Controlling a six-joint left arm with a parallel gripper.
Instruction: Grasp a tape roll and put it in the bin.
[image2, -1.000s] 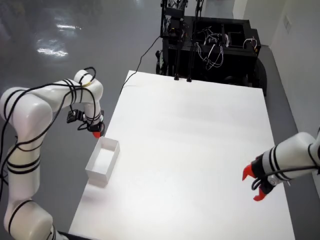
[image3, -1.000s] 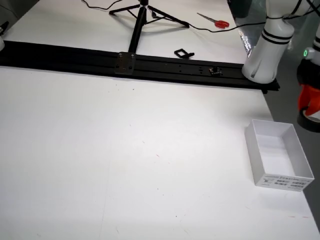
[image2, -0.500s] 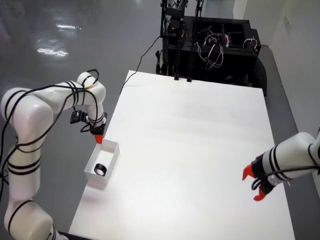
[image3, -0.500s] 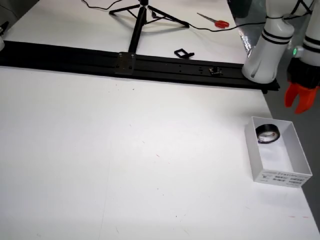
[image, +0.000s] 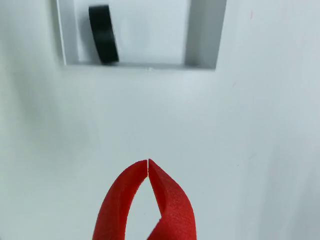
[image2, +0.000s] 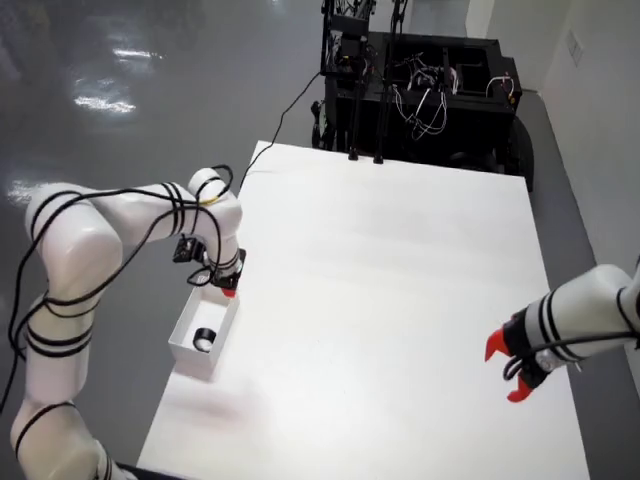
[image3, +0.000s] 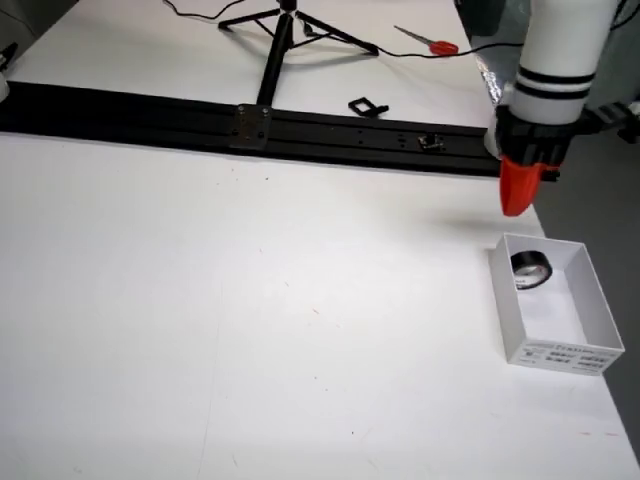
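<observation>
A black tape roll (image: 102, 34) stands on edge inside the small white bin (image: 202, 35), at the top of the view that rides on the gripper. My red-fingered gripper (image: 148, 162) hangs over bare white table short of the bin, tips touching, holding nothing. From above, the gripper (image2: 228, 290) sits just past the bin's (image2: 217, 338) far end, with the roll (image2: 203, 340) in the bin's near half. From the side, the gripper (image3: 516, 205) hovers above the table beside the bin (image3: 565, 355), and the roll (image3: 530, 267) leans in its far corner.
A second arm's red gripper (image2: 515, 372) hangs still at the table's right edge, seen from above. A black rail (image3: 270, 125) borders the table's far side in the side view, with a tripod and scissors (image3: 432, 42) behind. A black equipment cart (image2: 420, 90) stands beyond the table.
The bin was empty a second ago; the roll then dropped into it. The gripper moved from off the table's edge to over the table by the bin, and its fingers closed.
</observation>
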